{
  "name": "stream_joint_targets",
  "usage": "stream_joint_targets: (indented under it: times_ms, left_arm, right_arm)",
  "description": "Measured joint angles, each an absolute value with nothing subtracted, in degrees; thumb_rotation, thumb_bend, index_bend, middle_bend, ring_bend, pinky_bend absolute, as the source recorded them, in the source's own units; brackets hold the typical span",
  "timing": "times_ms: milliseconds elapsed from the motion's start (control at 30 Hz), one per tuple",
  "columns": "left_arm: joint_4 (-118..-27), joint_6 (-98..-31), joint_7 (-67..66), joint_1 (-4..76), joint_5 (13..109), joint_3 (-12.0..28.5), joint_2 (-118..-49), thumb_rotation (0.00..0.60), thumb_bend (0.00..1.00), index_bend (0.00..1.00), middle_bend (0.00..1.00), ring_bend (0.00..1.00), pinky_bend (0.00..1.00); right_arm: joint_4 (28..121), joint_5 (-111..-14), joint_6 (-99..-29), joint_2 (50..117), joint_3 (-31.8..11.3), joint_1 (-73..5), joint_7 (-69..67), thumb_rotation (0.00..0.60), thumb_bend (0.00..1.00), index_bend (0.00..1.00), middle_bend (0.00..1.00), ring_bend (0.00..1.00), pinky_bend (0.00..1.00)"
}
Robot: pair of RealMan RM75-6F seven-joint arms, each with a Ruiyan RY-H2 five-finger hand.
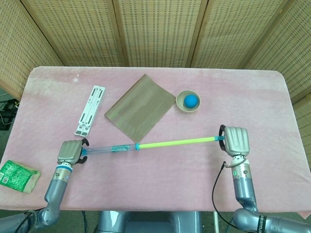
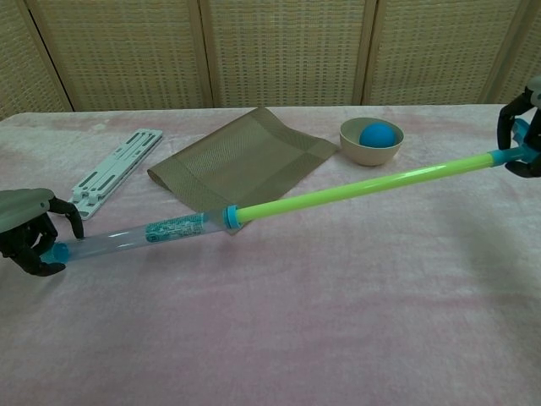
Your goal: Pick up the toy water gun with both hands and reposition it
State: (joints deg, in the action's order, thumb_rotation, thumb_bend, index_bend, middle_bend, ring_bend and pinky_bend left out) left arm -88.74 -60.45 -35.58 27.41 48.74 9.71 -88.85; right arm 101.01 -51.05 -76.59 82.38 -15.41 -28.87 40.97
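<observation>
The toy water gun point(image 1: 150, 145) point(image 2: 254, 211) is a long tube: clear barrel with a blue tip on the left, green rod on the right. It stretches across the pink table point(image 1: 160, 184). My left hand point(image 1: 71, 152) point(image 2: 29, 231) has its fingers open around the blue tip end. My right hand point(image 1: 235, 141) point(image 2: 521, 134) grips the blue cap at the rod's far end. In the chest view the rod end sits raised off the cloth, and the barrel slopes down to the left.
A brown woven mat point(image 1: 140, 108) lies behind the gun's middle. A white folding stand point(image 1: 90, 109) lies at the back left. A beige bowl point(image 1: 181, 104) holding a blue ball point(image 1: 191, 100) sits back right. A green packet point(image 1: 18, 175) lies at the front left corner.
</observation>
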Motion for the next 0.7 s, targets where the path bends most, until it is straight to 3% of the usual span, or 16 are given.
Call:
stream_joint_targets:
  times_ms: [100, 267, 700]
  left_arm:
    - [-88.8, -60.8, -35.8, 27.7, 48.6, 9.2, -89.3, 0.6, 0.33, 0.43, 0.79, 0.71, 0.64]
    - [-87.5, -61.1, -35.5, 28.2, 48.0, 8.7, -90.3, 0.6, 0.49, 0.58, 0.79, 0.71, 0.64]
    - [-92.1, -64.7, -32.4, 28.3, 52.6, 8.8, -88.9, 0.6, 0.53, 0.58, 0.8, 0.71, 0.64]
  right_arm:
    - [100.9, -51.0, -76.6, 82.4, -15.2, -29.0, 40.8, 0.6, 0.59, 0.82, 1.0, 1.0, 0.71]
    - [100.7, -51.0, -76.8, 82.6, -14.8, -29.2, 40.4, 0.6, 0.59, 0.82, 1.0, 1.0, 0.71]
    - [101.9, -52.3, -77.6, 83.1, -14.6, -30.5, 41.3, 0.6, 0.59, 0.82, 1.0, 1.0, 0.71]
